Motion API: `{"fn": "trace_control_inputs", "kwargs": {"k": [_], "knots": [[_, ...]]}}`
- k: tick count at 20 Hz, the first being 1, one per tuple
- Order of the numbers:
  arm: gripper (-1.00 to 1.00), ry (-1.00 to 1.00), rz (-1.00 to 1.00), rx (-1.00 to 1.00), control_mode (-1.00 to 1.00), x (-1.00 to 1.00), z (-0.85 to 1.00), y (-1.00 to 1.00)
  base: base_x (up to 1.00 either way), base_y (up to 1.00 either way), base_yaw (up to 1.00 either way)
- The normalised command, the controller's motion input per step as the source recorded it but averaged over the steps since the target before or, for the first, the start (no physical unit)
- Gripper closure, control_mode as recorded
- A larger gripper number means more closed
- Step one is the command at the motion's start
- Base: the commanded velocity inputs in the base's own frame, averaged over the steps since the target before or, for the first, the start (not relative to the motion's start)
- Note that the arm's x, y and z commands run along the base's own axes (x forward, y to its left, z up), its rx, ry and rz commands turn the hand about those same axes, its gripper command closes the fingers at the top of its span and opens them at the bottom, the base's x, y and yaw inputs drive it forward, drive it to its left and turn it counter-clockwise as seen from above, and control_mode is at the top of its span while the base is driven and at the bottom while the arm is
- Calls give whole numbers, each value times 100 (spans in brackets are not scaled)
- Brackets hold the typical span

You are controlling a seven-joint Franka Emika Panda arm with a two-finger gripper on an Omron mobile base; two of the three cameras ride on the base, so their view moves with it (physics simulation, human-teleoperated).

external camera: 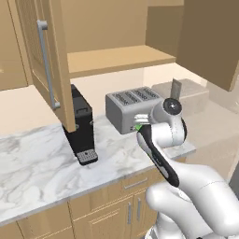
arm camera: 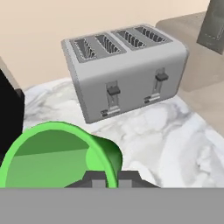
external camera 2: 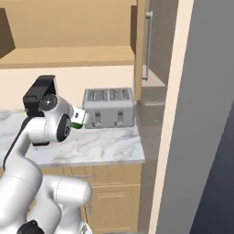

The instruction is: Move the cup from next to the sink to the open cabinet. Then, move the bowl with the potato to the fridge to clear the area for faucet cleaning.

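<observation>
My gripper [arm camera: 107, 180] is shut on a bright green cup [arm camera: 61, 153], which lies tilted with its open mouth toward the camera. The cup's green edge [external camera: 138, 127] peeks out by the hand, held above the marble counter in front of the toaster. From the right side the cup [external camera 2: 78, 124] hangs left of the toaster. The open cabinet has a light-wood shelf [external camera: 116, 58] above and behind the hand, and its door [external camera: 56, 46] with a long silver bar handle [external camera: 45, 65] swings out at the left. The sink, faucet, bowl and potato are out of view.
A grey four-slot toaster [arm camera: 127, 65] stands just ahead of the cup. A black coffee machine [external camera: 81, 128] sits to its left under the cabinet door. The marble counter [external camera 2: 100, 148] ends right of the toaster, beside a tall dark grey panel [external camera 2: 210, 114].
</observation>
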Motion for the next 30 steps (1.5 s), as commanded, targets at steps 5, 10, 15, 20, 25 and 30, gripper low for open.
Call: {"fn": "trace_control_inputs", "kwargs": {"k": [5,10,15,20,25,30], "knots": [[100,0,0,0,100,0,0,0,13,9,22],[100,0,0,0,100,0,0,0,25,0,3],[100,13,-6,23,-100,17,69,-1,12,0,0],[100,16,-25,49,-100,-37,100,-16,0,0,0],[100,8,-36,45,-100,-68,100,-26,0,0,0],[100,0,-43,29,-100,-56,77,0,0,0,0]]}}
